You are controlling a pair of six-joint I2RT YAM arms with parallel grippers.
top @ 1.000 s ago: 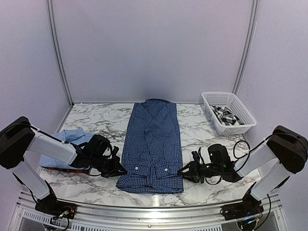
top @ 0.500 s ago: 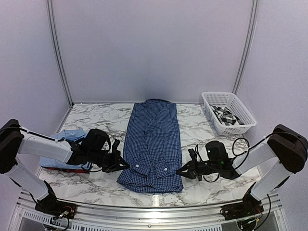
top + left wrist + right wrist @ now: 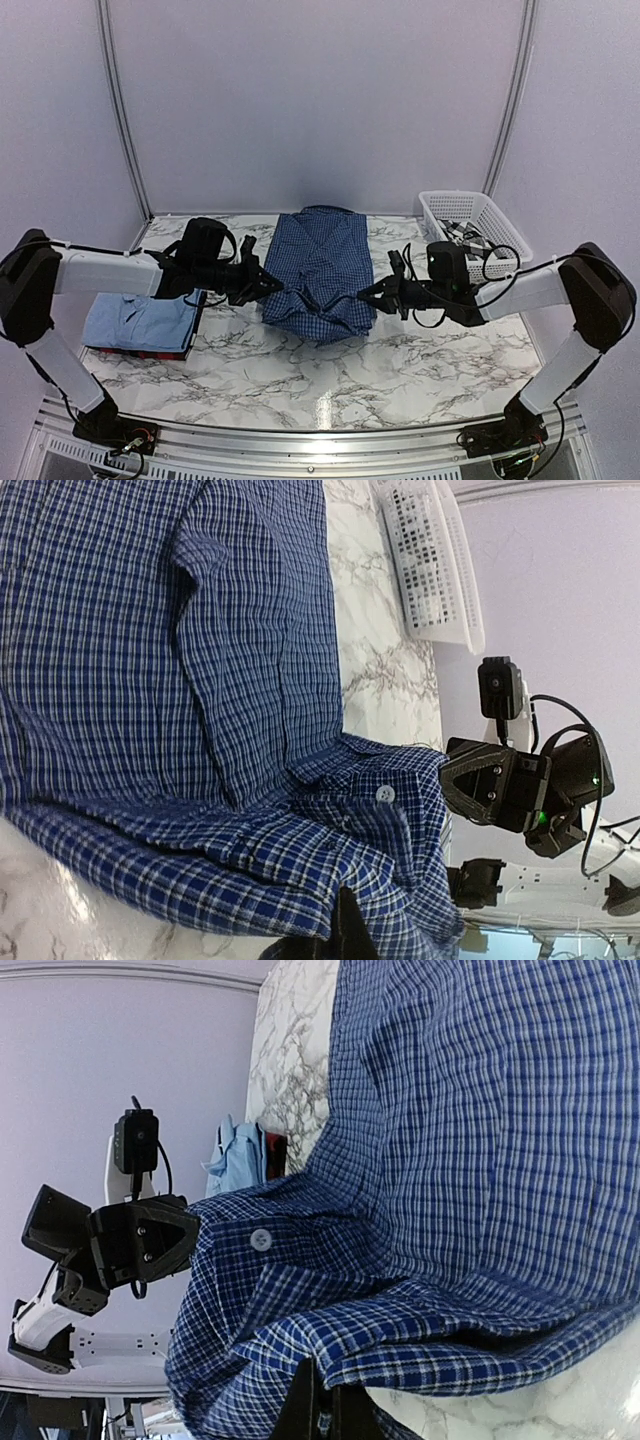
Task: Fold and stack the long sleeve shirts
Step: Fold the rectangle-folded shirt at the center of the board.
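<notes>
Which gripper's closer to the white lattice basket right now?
Right. The right gripper holds the navy checked shirt on the side facing the white lattice basket; the left gripper holds its far side.

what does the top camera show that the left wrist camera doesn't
Only the top view: the light blue shirt folded on a dark red shirt at the left, and the left arm. Only the left wrist view: a white button on the raised cuff. Both: the navy checked shirt, the white basket, and the right arm, its jaws shut on the shirt.
</notes>
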